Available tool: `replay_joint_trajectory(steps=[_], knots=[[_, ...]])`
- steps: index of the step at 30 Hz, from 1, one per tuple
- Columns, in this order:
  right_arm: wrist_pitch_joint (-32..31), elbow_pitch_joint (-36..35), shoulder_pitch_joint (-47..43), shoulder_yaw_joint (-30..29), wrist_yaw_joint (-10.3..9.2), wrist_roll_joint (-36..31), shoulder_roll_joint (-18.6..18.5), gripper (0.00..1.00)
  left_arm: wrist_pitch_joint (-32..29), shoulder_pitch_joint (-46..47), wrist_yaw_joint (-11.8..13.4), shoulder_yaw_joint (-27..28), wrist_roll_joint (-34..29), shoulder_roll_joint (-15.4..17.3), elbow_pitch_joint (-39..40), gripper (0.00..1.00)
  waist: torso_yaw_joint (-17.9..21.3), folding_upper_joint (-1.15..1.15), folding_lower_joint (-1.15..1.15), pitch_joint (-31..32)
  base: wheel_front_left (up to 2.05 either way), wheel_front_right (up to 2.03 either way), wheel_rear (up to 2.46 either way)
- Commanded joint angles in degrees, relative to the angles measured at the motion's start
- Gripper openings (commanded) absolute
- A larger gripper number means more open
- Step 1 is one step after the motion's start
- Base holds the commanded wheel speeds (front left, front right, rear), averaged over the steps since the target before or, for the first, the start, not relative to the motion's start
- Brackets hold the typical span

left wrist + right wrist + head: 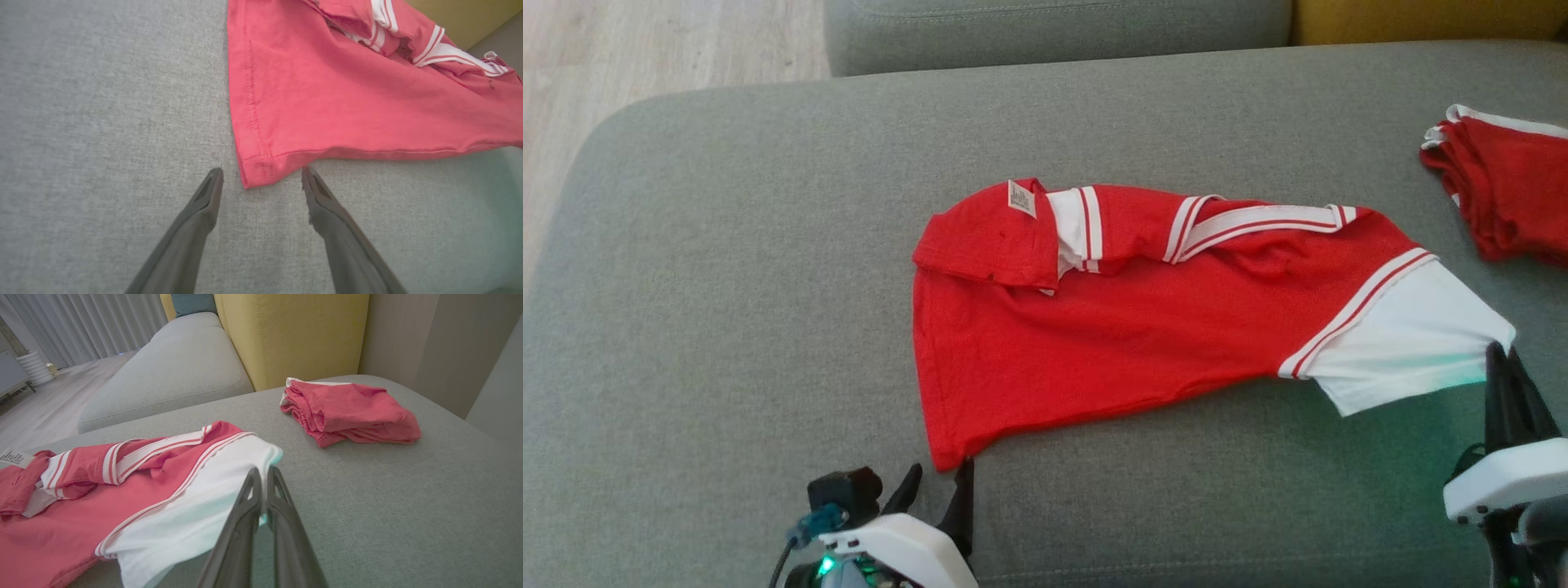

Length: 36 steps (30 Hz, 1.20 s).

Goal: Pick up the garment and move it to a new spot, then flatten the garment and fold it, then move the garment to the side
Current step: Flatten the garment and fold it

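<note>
Grey sofa cushion [727, 286], wood floor [645, 49] past its far left edge. The red garment [1111, 327] lies across the middle of the cushion, with its long axis running from one end effector to the other.

Right end effector [1503, 351]: fingers pinched together on the white end of the garment. Left end effector [943, 465]: fingers wide, nothing held. The red hem corner sits just ahead of it, between the tips.

The next grab looks like the left arm's: corner dead ahead, so a short push forward and then close.

- Head view: shows both ends at once, and the far edge flopped over with the label up, so not flat yet.
- Left wrist view: the corner is centred in the gap, and its hem is touching or nearly touching one fingertip.
- Right wrist view: shows the pinch itself. A folded red pile [347, 412] lies beyond that end effector, well apart from it, with a yellow backrest [294, 335] behind.
</note>
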<state>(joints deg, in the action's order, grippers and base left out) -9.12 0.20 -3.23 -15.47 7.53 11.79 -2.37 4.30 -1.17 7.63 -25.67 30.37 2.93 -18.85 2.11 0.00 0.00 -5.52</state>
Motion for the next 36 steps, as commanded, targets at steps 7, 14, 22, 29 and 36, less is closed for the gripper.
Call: replay_joint_trajectory(steps=[7,14,22,29,36], knots=[[0.5,-1.5,1.7,2.7,-0.04,0.7,-0.5,0.0,-0.2,2.5,0.7,0.3,3.7,-0.1,0.8,1.0,0.8,0.0,0.0,-0.3,0.0,0.0,0.0],[0.7,-0.7,2.4,4.3,-0.04,0.6,-0.5,0.0,1.1,4.1,1.2,0.8,5.8,-0.1,-1.0,1.0,1.9,0.0,0.0,-0.1,0.0,0.0,0.0],[1.0,0.3,2.7,6.3,-0.04,0.8,-0.5,0.0,2.6,6.3,1.9,1.3,6.9,-0.1,-5.2,0.71,2.8,0.0,0.0,0.3,0.0,0.0,0.0],[1.3,1.0,2.7,7.4,-0.04,1.0,-0.5,0.0,2.6,7.3,1.0,-0.9,6.8,0.0,-7.6,0.0,2.9,0.0,0.0,1.2,0.0,0.0,0.0],[2.7,1.1,3.1,7.8,-0.04,1.6,-0.5,0.0,6.1,7.9,0.8,-0.4,6.7,0.3,-5.6,0.0,2.6,0.0,0.0,3.1,0.0,0.0,0.0]])
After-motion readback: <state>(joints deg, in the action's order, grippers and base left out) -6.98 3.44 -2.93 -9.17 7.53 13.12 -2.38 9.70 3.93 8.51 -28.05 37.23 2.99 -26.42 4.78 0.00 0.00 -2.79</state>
